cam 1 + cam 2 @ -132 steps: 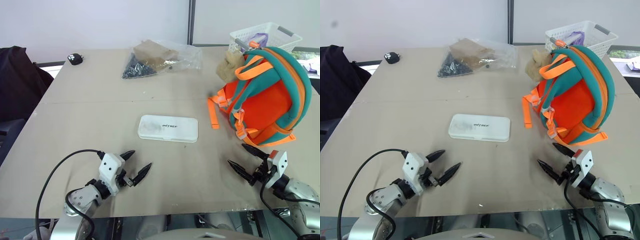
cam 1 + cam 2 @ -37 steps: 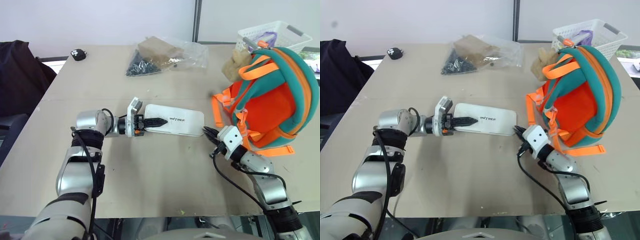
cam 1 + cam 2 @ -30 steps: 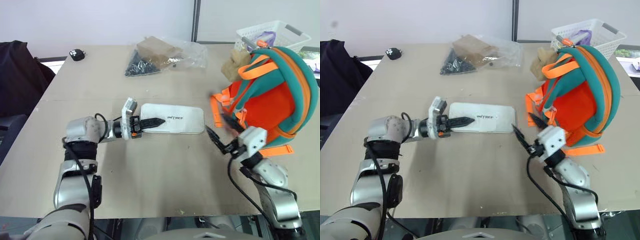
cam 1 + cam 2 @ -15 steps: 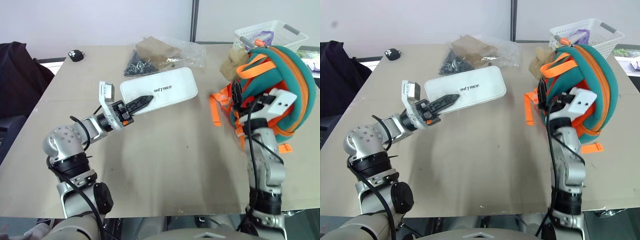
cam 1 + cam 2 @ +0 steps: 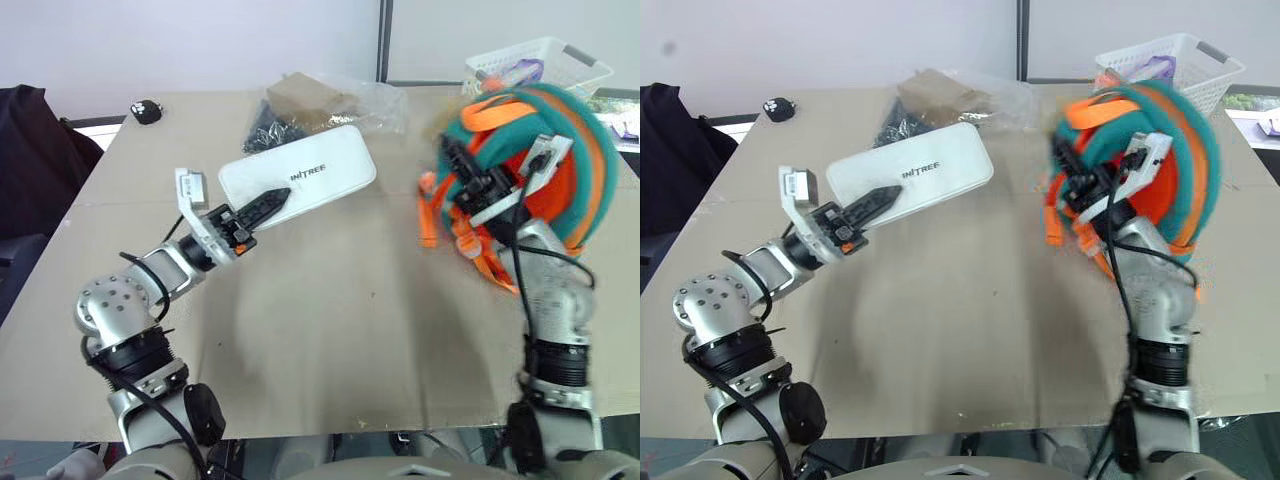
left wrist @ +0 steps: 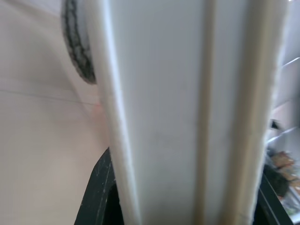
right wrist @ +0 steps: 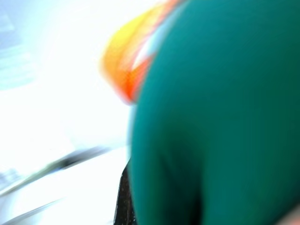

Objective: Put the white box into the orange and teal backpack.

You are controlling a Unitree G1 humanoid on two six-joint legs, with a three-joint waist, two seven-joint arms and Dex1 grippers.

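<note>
Right hand (image 5: 462, 172) moved onto one backpack (image 5: 575, 165), clamped; left hand (image 5: 262, 208) clamps one white box (image 5: 300, 180).

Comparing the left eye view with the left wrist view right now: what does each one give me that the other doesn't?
Left eye view alone: the right gripper shut at the orange and teal backpack, the white basket behind it, the clear bag of parts, and the dark lettering on the lid of the white box, which hangs above the table.

Left wrist view alone: the box's long edge and seam up close, seated between the black fingers.

Both: the left gripper shut on the white box, and bare tabletop.
</note>
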